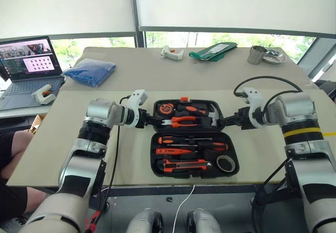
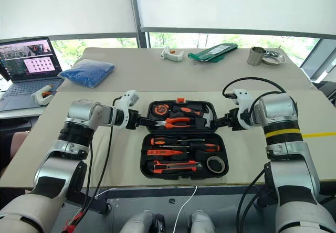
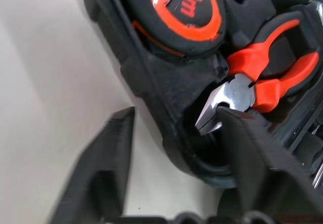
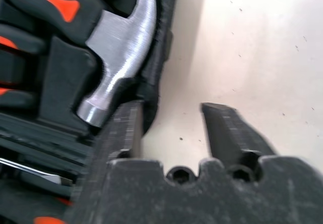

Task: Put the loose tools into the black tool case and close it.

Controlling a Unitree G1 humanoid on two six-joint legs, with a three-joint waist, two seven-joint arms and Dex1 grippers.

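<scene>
The black tool case (image 1: 153,155) lies open on the table in front of me. Its near half holds two orange-and-black screwdrivers (image 1: 191,140), a utility knife (image 1: 184,164) and a dark tape roll (image 1: 226,163). The far half holds the pliers (image 3: 262,77), tape measure (image 3: 184,12) and hammer (image 4: 118,42). My left gripper (image 3: 176,112) is open astride the far half's left rim, one finger inside and one over the table. My right gripper (image 4: 171,106) is open astride the right rim, its inner finger (image 4: 123,128) beside the hammer head.
At the back of the table are a blue bag (image 1: 90,71), a white glue gun (image 1: 172,53), a green pouch (image 1: 212,51), a metal cup (image 1: 256,54) and a dish (image 1: 274,58). A laptop (image 1: 29,62) and another glue gun (image 1: 43,94) sit at the left. A person's leg (image 1: 10,154) is beside the table.
</scene>
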